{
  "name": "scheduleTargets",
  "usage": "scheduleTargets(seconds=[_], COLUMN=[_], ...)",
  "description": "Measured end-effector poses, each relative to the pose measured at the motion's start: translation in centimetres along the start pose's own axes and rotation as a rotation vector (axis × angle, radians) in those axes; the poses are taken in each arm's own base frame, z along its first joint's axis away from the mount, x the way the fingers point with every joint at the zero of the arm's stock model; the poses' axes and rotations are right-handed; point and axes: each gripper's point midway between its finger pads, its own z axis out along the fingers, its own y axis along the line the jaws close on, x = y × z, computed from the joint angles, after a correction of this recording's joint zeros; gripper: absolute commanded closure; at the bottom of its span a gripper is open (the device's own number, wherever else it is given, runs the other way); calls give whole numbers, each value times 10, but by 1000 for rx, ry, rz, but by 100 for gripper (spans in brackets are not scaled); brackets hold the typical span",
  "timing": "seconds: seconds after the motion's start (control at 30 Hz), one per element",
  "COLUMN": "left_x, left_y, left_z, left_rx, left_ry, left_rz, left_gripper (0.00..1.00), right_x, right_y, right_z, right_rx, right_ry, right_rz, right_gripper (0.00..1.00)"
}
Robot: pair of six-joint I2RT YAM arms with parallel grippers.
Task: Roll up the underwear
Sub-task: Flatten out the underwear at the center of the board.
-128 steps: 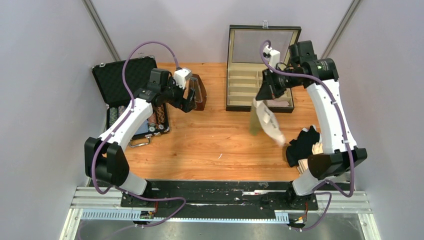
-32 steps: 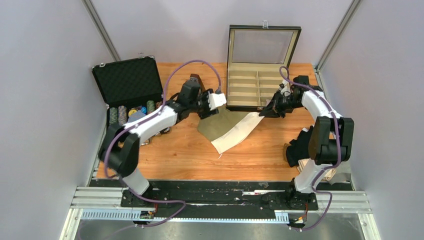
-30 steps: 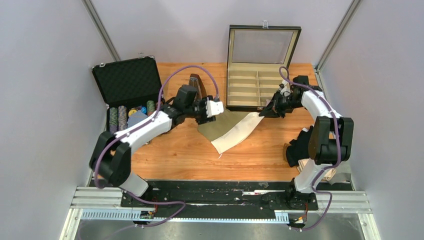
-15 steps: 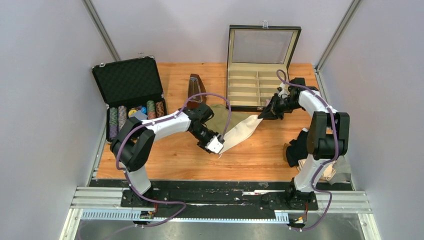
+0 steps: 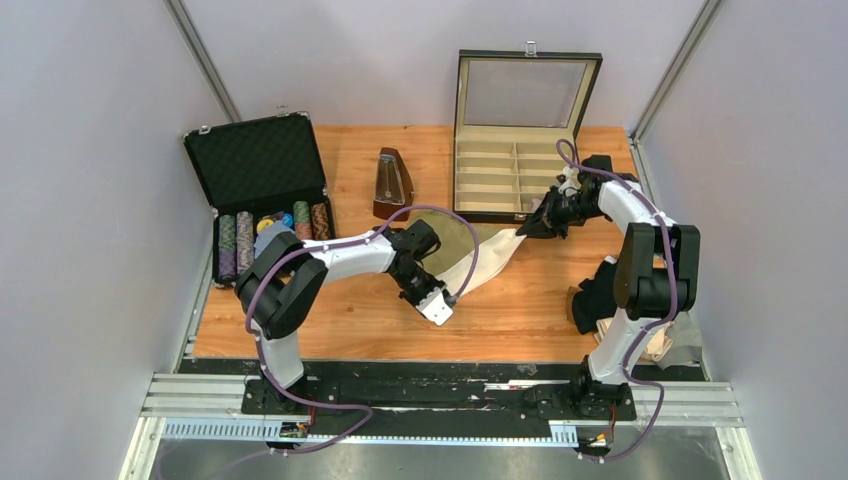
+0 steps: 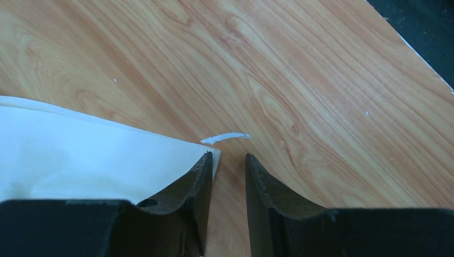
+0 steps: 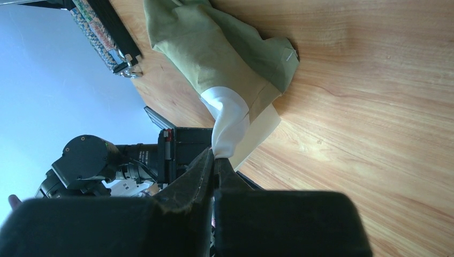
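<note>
Left wrist, unlike top external, shows left tool (image 6: pixel 228 156) parted at the underwear (image 6: pixel 80 155) corner.

The underwear (image 5: pixel 492 252), hung in the air from the right gripper (image 5: pixel 524 231) 4.3 s ago, is now laid out on the table (image 5: pixel 520 310), with one end kept pinched near the box (image 5: pixel 515 170). The left gripper (image 6: pixel 227 158) has been swung from beside the metronome (image 5: pixel 392 185) across the cloth to the near corner of the waistband (image 6: pixel 80 155), fingers slightly parted.
</note>
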Motion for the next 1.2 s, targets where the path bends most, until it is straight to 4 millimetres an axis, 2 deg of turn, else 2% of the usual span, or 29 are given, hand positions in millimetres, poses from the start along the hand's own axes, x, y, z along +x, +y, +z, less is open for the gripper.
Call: scheduleTargets(seconds=[0.2,0.27,0.4,0.5,0.53,0.7,0.83,0.93,1.0,1.03,1.13,1.2], left_x=[4,4,5,6,6,7,10,12,3,-3,-36,-59], left_y=[5,8,15,19,20,26,23,23,35,43,75,85], left_z=[2,3,5,7,8,8,2,-14,-43,-57,-119,-158], left_rx=[-16,-25,-42,-47,-47,-40,-46,-79,-164,-211,-427,-561], left_ry=[23,29,41,41,41,47,68,94,108,110,90,62], left_rz=[23,35,58,70,76,87,45,-50,-109,-131,-155,-156], left_gripper=[64,67,79,96,99,100,100,100,100,100,100,100], right_x=[1,4,10,10,10,7,-3,-22,-33,-33,-17,-7], right_y=[-2,-5,-11,-12,-12,-13,-2,21,33,38,47,53], right_z=[1,3,6,6,6,5,-6,-21,-31,-36,-49,-58], right_rx=[-1,3,13,14,14,27,17,-10,-26,-34,-38,-24], right_ry=[0,7,22,21,21,13,-1,-5,-29,-35,-29,-38], right_rz=[3,11,29,29,28,11,-63,-198,-290,-327,-395,-447], right_gripper=[100,100,100,100,100,100,100,100,100,100,100,100])
